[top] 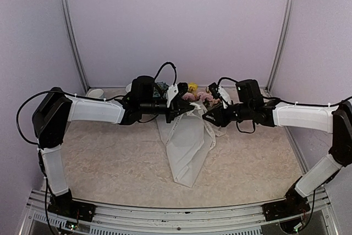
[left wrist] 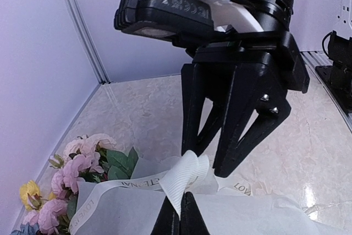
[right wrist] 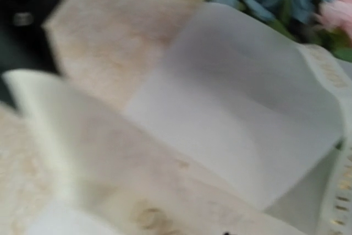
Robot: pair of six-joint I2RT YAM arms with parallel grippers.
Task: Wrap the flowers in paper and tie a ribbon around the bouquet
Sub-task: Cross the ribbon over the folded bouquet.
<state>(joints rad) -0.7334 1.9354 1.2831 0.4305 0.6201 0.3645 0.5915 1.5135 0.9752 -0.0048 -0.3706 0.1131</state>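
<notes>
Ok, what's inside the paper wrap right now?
Pink, yellow and blue flower heads with green leaves stick out of the far end of the paper. The stalks are covered by it, so they cannot be seen. The ribbon lies across the outside.

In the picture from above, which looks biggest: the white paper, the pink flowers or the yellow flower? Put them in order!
1. the paper: biggest by far, it hangs down long and wide.
2. the pink blooms: a small cluster.
3. the yellow bloom: smallest, but partly hidden, so its full size is unsure.
</notes>
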